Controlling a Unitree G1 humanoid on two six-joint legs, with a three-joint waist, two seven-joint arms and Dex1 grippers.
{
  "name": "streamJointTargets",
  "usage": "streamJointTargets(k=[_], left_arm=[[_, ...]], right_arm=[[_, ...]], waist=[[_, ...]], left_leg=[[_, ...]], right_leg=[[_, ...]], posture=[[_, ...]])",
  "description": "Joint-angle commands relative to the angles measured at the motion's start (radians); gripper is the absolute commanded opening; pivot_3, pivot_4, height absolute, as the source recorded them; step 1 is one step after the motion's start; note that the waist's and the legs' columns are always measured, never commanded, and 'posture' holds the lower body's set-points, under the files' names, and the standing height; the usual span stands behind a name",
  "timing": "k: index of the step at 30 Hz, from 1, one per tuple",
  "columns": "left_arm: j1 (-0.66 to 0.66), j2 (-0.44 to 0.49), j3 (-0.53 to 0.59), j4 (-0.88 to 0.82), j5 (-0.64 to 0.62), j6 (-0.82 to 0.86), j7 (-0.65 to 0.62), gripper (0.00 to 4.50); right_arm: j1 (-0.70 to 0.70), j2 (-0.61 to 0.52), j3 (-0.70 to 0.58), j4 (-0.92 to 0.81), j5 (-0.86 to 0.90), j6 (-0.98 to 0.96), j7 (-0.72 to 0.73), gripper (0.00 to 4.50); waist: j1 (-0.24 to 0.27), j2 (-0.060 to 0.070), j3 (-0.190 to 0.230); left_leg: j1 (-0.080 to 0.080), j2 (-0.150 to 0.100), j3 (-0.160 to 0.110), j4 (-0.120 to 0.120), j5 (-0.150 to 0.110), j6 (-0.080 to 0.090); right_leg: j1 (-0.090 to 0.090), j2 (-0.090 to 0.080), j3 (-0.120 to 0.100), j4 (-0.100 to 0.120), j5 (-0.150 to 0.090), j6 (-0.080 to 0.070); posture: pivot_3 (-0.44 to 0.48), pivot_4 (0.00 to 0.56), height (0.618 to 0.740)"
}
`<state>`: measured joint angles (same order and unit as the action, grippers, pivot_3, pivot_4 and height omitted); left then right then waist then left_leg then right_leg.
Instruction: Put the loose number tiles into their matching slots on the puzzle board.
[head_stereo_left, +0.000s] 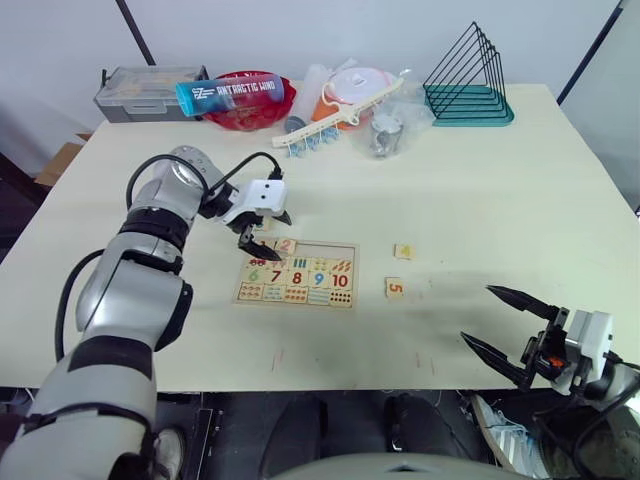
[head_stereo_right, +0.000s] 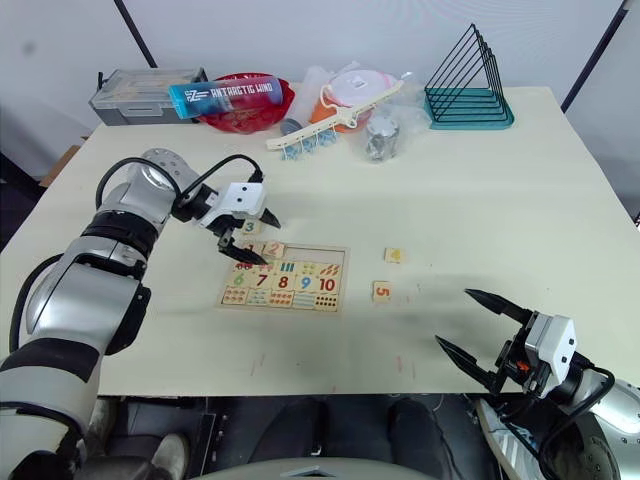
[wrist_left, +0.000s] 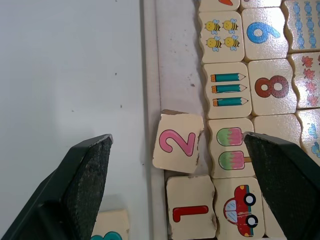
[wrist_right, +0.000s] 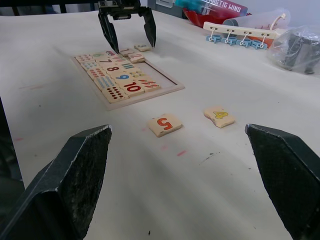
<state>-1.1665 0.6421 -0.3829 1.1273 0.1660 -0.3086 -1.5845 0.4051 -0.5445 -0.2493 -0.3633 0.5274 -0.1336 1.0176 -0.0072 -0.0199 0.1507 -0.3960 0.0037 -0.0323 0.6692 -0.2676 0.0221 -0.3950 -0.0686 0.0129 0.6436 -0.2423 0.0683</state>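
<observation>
The puzzle board lies mid-table. My left gripper hangs open over its top-left corner. Right under it, the 2 tile lies askew across the board's edge, half over the slot row. Beside it the 1 tile sits in its slot. The slots further along are bare wood. A 3 tile rests on the table just off the board. To the board's right lie the 4 tile and the 5 tile. My right gripper is open near the front right edge, holding nothing.
Along the back edge stand a grey box, a red bowl with a blue bottle across it, a white peg bar, plastic bags and a teal wire rack.
</observation>
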Motion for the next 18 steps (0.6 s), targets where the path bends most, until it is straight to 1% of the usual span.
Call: streamJointTargets(k=[1, 7, 10, 11, 12, 13, 15, 17, 18], left_arm=[[0.002, 0.001, 0.099, 0.021, -0.076, 0.007, -0.025, 4.46], [0.053, -0.008, 0.187, 0.048, -0.118, -0.051, 0.032, 4.46], [0.072, -0.023, 0.236, 0.061, -0.137, -0.106, 0.081, 4.46], [0.076, -0.026, 0.245, 0.066, -0.136, -0.13, 0.097, 3.93], [0.08, -0.029, 0.251, 0.071, -0.134, -0.152, 0.106, 3.61], [0.081, -0.031, 0.253, 0.076, -0.129, -0.162, 0.11, 3.08], [0.083, -0.038, 0.261, 0.085, -0.129, -0.168, 0.112, 2.29], [0.085, -0.04, 0.257, 0.092, -0.116, -0.181, 0.119, 1.28], [0.085, -0.04, 0.254, 0.096, -0.108, -0.189, 0.124, 0.9]], right_arm=[[0.001, -0.002, -0.002, -0.044, 0.009, -0.004, -0.01, 4.5], [-0.002, 0.005, 0.015, -0.053, 0.003, -0.002, -0.029, 4.5], [-0.003, 0.005, 0.022, -0.056, 0.002, -0.002, -0.036, 4.5], [-0.004, 0.004, 0.023, -0.056, 0.003, -0.002, -0.038, 4.5], [-0.005, 0.004, 0.025, -0.055, 0.002, -0.002, -0.039, 4.5], [-0.007, 0.003, 0.026, -0.054, 0.003, -0.002, -0.041, 4.5], [-0.01, 0.001, 0.029, -0.054, 0.003, -0.001, -0.044, 4.5], [-0.014, 0.001, 0.033, -0.054, 0.002, 0.0, -0.048, 4.5], [-0.015, 0.001, 0.035, -0.055, 0.001, 0.001, -0.049, 4.5]], waist=[[0.0, 0.0, 0.0], [-0.002, 0.0, 0.0], [0.0, 0.0, 0.0], [0.002, 0.0, 0.0], [0.002, 0.0, 0.0], [0.003, 0.0, 0.0], [0.002, 0.0, 0.0], [0.002, 0.0, 0.0], [0.001, 0.0, 0.0]], left_leg=[[0.0, 0.0, 0.0, 0.0, 0.0, 0.0], [0.0, 0.0, 0.0, 0.0, 0.0, 0.0], [0.0, 0.0, 0.0, 0.0, 0.0, 0.0], [0.0, 0.0, 0.0, 0.0, 0.0, 0.0], [0.0, 0.0, 0.0, 0.0, 0.0, 0.0], [0.0, 0.0, 0.0, 0.001, 0.0, 0.0], [0.0, 0.0, 0.0, 0.001, 0.0, 0.0], [0.0, 0.0, 0.0, 0.001, 0.0, 0.0], [0.0, 0.0, 0.0, 0.001, 0.0, 0.0]], right_leg=[[0.0, 0.0, 0.0, 0.0, 0.0, 0.0], [0.0, 0.0, 0.0, 0.0, 0.0, 0.0], [0.0, 0.0, 0.0, 0.0, 0.0, 0.0], [0.0, 0.0, 0.0, 0.0, 0.0, 0.0], [0.0, 0.0, 0.0, 0.0, 0.0, 0.0], [0.0, 0.0, 0.0, 0.0, 0.0, 0.0], [0.0, 0.0, 0.0, 0.0, 0.0, 0.0], [0.0, 0.0, 0.0, 0.0, 0.0, 0.0], [0.0, 0.0, 0.0, 0.001, 0.0, 0.0]], posture=[[0.0, 0.15, 0.74], [0.0, 0.15, 0.74], [0.0, 0.15, 0.74], [0.0, 0.15, 0.74], [0.0, 0.15, 0.74], [0.0, 0.15, 0.74], [0.0, 0.15, 0.74], [0.0, 0.15, 0.74], [0.0, 0.15, 0.74]])
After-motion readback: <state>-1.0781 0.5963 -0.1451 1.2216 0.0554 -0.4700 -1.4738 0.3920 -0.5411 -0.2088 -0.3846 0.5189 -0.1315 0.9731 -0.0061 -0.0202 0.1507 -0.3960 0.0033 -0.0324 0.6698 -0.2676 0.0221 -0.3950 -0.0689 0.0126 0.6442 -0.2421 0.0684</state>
